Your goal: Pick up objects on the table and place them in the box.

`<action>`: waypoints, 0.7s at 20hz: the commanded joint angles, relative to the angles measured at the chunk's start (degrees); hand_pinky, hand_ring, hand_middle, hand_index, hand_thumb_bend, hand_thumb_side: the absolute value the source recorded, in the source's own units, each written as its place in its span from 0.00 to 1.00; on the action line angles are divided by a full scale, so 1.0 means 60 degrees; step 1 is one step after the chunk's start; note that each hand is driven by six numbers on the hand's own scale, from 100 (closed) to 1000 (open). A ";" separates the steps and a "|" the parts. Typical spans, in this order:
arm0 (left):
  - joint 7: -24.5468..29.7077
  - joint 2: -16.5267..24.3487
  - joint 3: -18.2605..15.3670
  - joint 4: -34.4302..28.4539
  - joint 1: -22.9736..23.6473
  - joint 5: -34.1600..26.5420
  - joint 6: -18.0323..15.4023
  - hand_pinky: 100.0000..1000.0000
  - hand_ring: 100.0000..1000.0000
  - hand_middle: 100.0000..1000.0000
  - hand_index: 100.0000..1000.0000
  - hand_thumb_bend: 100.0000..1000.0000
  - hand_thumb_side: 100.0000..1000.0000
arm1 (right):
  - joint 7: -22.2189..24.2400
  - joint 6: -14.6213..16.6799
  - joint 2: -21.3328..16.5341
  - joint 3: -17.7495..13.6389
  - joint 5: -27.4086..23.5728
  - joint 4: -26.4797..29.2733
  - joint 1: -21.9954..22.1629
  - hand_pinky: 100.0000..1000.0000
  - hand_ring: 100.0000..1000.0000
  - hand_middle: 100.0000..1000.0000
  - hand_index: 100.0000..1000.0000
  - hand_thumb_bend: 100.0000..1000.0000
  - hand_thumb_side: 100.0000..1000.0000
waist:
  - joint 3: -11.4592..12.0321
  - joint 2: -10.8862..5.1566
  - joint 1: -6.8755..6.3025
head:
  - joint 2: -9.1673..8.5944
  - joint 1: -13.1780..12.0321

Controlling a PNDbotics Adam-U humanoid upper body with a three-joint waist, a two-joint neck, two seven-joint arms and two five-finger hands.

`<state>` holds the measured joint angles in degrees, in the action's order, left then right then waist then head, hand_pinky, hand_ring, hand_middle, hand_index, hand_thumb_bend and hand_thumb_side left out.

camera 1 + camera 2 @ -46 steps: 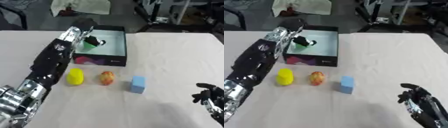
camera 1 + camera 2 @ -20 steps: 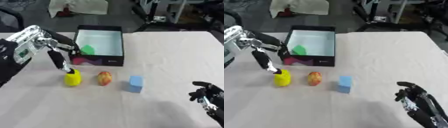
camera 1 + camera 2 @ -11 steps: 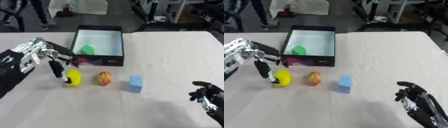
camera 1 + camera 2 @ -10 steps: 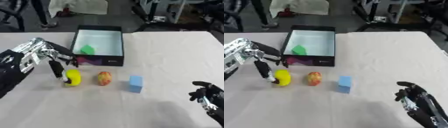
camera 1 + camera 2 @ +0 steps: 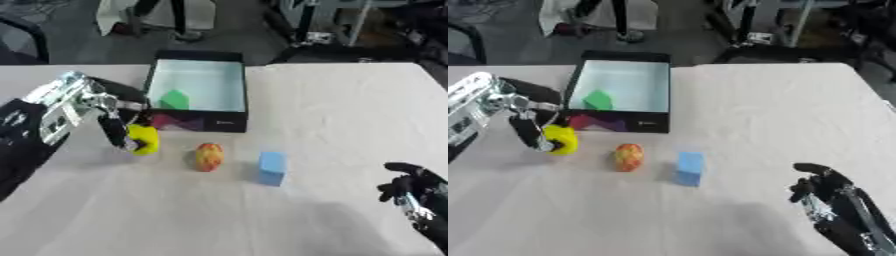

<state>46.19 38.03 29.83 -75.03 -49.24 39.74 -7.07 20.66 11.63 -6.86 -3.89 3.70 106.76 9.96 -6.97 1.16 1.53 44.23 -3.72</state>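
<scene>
- Left hand is now holding the yellow object: fingers curled round it from the left side. 1 s ago the hand was only poised above w/ fingers hanging down; at 0.6 s it was coming down alongside.
- Yellow object is looking slightly lifted or tilted vs. how it lay earlier – can't tell if it's actually clear of the table yet. It's sitting just in front of the box, near the front-left corner.
- Judging from that: lift is under way, carry to the box is coming next; short trip, since the box wall is right beside it.
- Green object is lying inside the box, left half of the floor. It was in the hand over the box 2.3 s ago, so one item is already delivered.
- Right hand is idling at lower right, fingers relaxed + pointing left, holding nothing, well apart from the objects.
- Count: 1 box; 1 green object in it; 3 things outside it – 1 yellow object (in the left hand), 1 red-orange egg-shaped object, 1 blue block.
- Egg-shaped one + blue block are resting on the table, near each other but not touching, unmoved across the frames.
- Task approx a quarter done: 1 in, 3 to go.
</scene>
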 commanded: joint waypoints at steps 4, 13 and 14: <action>-0.0370 -0.0962 -0.0955 0.1033 -0.1821 0.1644 0.0728 0.49 0.36 0.42 0.57 0.12 0.14 | 0.0000 0.0025 -0.0129 -0.0030 -0.0012 0.0072 -0.0001 0.65 0.42 0.23 0.74 0.00 0.41 | 0.0018 -0.0249 -0.0003 | -0.0019 -0.0027; -0.4030 -0.4261 -0.3595 0.6081 -0.2357 0.6960 0.1985 0.57 0.45 0.52 0.69 0.19 0.22 | 0.0064 0.0011 -0.0001 0.0021 -0.0116 0.0053 -0.0102 0.65 0.42 0.23 0.74 0.00 0.42 | -0.0221 -0.0150 0.0153 | -0.0019 -0.0258; -0.4523 -0.4398 -0.3692 0.6213 -0.2336 0.7206 0.2119 0.62 0.53 0.63 0.80 0.22 0.29 | 0.0077 0.0009 0.0007 0.0031 -0.0122 0.0050 -0.0116 0.65 0.42 0.23 0.74 0.00 0.42 | -0.0233 -0.0141 0.0156 | -0.0019 -0.0273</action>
<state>22.60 12.33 9.49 -38.83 -62.02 80.23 4.62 20.93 11.63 -6.60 -3.81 3.25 106.47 9.66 -8.29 1.11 1.73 44.23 -5.02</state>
